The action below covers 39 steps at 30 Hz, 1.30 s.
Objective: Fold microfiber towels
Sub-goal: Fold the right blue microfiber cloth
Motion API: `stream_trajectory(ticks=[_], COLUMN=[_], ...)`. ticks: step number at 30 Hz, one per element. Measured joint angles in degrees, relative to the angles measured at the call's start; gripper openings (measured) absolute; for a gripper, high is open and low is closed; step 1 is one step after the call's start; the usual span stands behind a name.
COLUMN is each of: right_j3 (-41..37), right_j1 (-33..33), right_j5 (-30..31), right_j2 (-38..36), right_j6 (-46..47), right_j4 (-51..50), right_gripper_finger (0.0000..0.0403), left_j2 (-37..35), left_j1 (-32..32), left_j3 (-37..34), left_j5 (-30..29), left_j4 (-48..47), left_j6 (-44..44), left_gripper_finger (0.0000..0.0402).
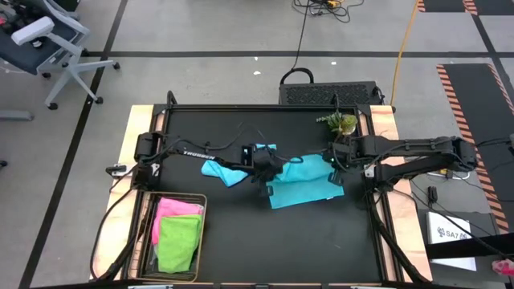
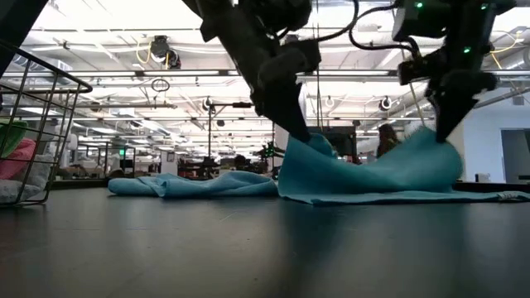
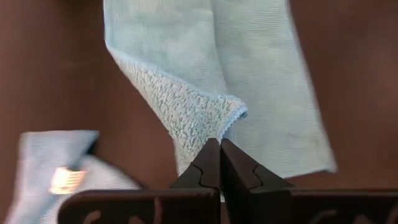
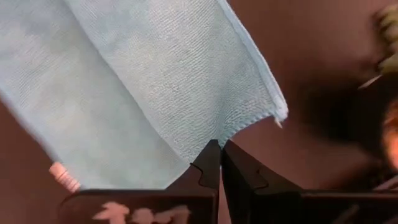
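Note:
A teal towel (image 1: 301, 183) lies mid-table, with both of its far corners lifted. My left gripper (image 1: 265, 167) is shut on its left part and my right gripper (image 1: 333, 160) on its right part. In the low view the left gripper (image 2: 298, 132) and the right gripper (image 2: 439, 132) each hold up a peak of the teal towel (image 2: 373, 178). A light blue towel (image 1: 225, 171) lies crumpled on the table just left of it. A pink towel (image 1: 173, 209) and a lime green towel (image 1: 178, 241) lie in the basket. My left gripper pinches the teal towel at a turned-over corner (image 3: 202, 130) between its two fingertips, slanting down from the table's left. That corner is raised off the table, and the cloth slopes down from it to the part lying flat. My right gripper pinches the towel's hemmed edge (image 4: 208, 135) close to a corner (image 4: 278, 112), slanting steeply down from the table's right. One layer or several, I cannot tell. This end is lifted, and the cloth falls away from it to the table.
A wire mesh basket (image 1: 144, 233) stands at the near left. A small potted plant (image 1: 340, 123) stands at the far right, close behind my right gripper. Bare black tabletop (image 1: 305, 241) lies toward the near edge.

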Motion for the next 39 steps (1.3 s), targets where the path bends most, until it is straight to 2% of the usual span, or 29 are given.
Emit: stream_trajectory(ticks=[6,14,18,21,25,31,39], right_j3=[0.0,-2.4,-5.4,-7.6,-9.5,-9.7,-9.7], right_j1=[6.7,14.9,17.2,18.3,19.5,20.6,20.7], right_j5=[-6.0,-8.4,-14.0,-17.9,-21.0,-21.4,-21.6], right_j2=[0.0,0.0,0.0,0.0,0.0,0.0,0.0], right_j6=[9.0,17.1,18.2,18.7,19.7,17.8,15.3], right_j4=[-1.8,-1.3,1.8,5.0,7.5,7.5,8.2], right_gripper_finger=[0.0000,0.0000,0.0001,0.0013,0.0044,0.0085,0.0097], left_j2=[0.0,2.4,2.4,2.4,2.4,2.3,2.3], left_j1=[-3.8,-5.9,-5.9,-5.9,-6.1,-7.1,-7.2], left_j3=[0.0,-5.3,-6.2,-6.2,-6.2,-6.2,-6.2], left_j5=[1.8,0.6,0.4,1.2,6.7,17.1,24.5], left_j4=[0.2,5.1,6.1,8.6,10.2,10.3,13.2], left_j6=[-2.4,-9.3,-11.5,-13.0,-15.5,-18.2,-17.6], left_gripper_finger=[0.0000,0.0000,0.0004,0.0023,0.0058,0.0101,0.0114])
